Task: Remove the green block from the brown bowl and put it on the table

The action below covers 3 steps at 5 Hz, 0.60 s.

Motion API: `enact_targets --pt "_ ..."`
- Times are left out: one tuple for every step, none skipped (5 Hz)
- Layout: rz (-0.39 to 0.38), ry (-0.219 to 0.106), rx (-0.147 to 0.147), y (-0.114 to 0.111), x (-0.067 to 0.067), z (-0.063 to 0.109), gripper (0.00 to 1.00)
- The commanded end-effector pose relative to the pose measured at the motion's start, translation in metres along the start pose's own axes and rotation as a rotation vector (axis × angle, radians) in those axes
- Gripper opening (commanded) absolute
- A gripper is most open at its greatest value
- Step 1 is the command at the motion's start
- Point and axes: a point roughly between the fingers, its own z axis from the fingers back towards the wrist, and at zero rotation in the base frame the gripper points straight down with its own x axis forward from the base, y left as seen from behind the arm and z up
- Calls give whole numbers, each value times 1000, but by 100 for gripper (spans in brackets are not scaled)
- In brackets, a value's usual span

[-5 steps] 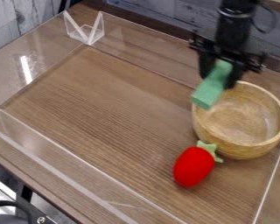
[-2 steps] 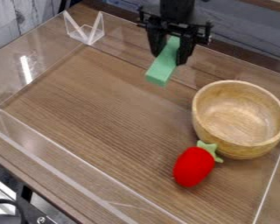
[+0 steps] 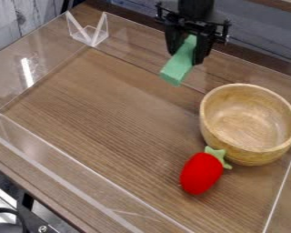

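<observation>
The green block (image 3: 178, 66) hangs tilted in the air above the table (image 3: 99, 118), left of the brown bowl (image 3: 249, 124). My black gripper (image 3: 188, 50) comes down from the top of the view and is shut on the block's upper end. The bowl is round, light tan and holds nothing; it sits at the right side of the table, clear of the block.
A red strawberry toy (image 3: 203, 172) with green leaves lies just in front of the bowl. Clear acrylic walls (image 3: 39, 64) run along the table's edges, with a small clear stand (image 3: 87, 30) at the back left corner.
The gripper carried the green block from above the bowl's left rim leftward over the table, then shifted slightly back to the right.
</observation>
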Motion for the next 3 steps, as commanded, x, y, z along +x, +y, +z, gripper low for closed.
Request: enact_targets --pt "30 -54 11 11 11 9 0" --pt "21 -42 14 14 13 4 0" --pt "10 -33 15 15 17 2 0"
